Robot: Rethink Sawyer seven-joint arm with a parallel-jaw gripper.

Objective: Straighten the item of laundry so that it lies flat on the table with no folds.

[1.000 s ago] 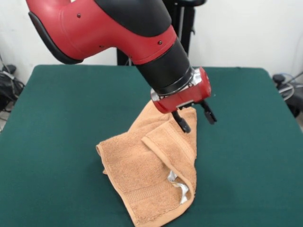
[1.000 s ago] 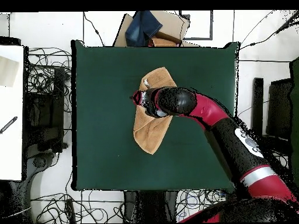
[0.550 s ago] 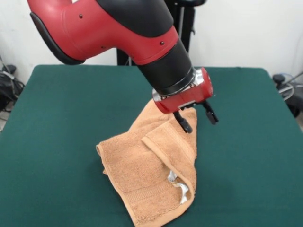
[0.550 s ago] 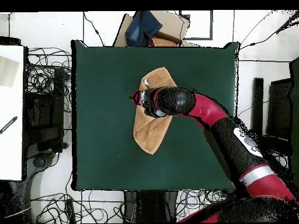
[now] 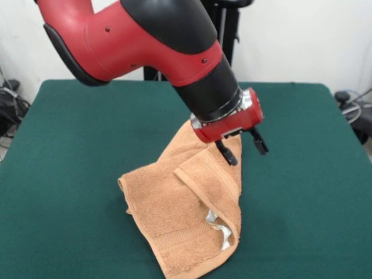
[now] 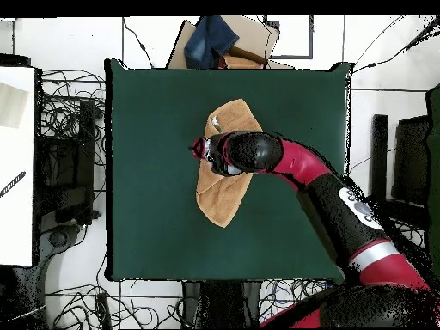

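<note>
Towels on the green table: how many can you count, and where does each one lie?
1. The towel lies folded near the middle of the table, under the open gripper. None seems hidden.

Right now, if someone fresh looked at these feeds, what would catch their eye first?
Most likely the big red and black arm sweeping down from the upper left of the front view, its gripper open well above the towel's right edge. Next is the orange-tan towel, lying folded over itself near the middle of the dark green table, with a small white label showing at its near fold.
</note>
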